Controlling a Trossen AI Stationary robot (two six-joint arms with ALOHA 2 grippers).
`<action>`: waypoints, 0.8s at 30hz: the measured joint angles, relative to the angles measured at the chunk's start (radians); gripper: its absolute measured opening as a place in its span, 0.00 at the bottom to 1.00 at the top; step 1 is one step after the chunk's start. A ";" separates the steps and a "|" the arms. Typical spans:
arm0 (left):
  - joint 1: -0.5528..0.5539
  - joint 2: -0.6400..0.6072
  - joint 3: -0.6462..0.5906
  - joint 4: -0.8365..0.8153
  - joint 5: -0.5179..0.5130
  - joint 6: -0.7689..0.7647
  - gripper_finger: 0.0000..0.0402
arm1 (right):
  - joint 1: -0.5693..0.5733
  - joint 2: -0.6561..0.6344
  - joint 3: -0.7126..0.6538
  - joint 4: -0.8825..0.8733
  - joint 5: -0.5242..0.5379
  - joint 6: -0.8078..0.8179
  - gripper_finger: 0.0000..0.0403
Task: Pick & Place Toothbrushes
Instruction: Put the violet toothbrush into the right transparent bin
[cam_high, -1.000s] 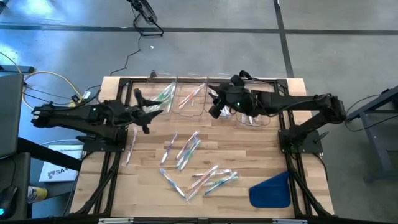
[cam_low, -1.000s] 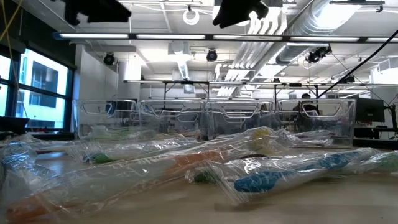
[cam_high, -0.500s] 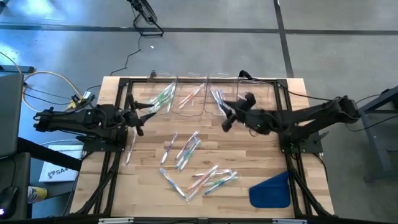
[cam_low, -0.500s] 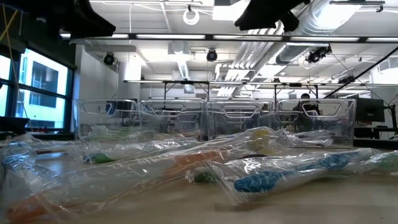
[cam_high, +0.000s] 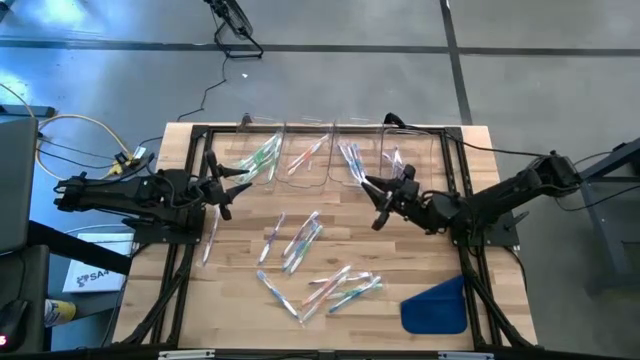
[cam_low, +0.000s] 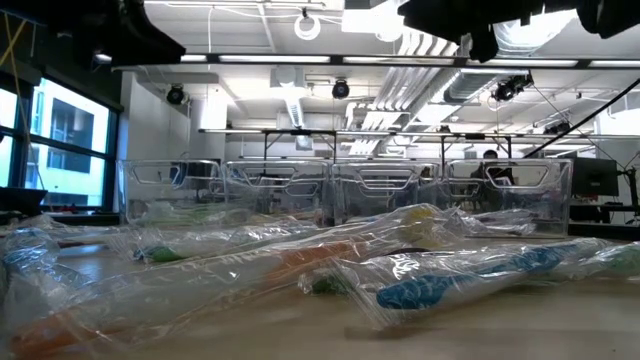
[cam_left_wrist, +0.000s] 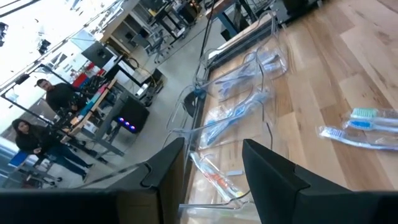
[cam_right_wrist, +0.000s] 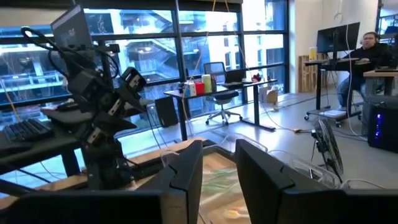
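Toothbrushes (cam_high: 310, 262) are scattered mid-desk (cam_high: 400, 260); nothing is held. Right gripper (cam_high: 378, 200), fingers parted, should be lowered over one brush and closed gently. Left gripper (cam_high: 218, 185) waits, fingers apart

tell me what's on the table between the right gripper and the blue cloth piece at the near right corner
In the high view, only bare wood lies between the right gripper and the blue cloth piece; the loose toothbrushes lie off to the left of that stretch.
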 joint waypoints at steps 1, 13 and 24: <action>0.000 0.000 0.000 -0.003 0.000 0.004 0.39 | 0.000 0.002 0.000 -0.002 0.000 0.001 0.22; 0.000 0.000 0.000 -0.004 -0.018 0.035 0.39 | -0.045 0.008 -0.001 -0.022 0.002 -0.010 0.22; 0.000 0.001 0.000 -0.321 -0.050 -0.265 0.39 | -0.077 0.008 -0.001 -0.042 0.002 -0.012 0.22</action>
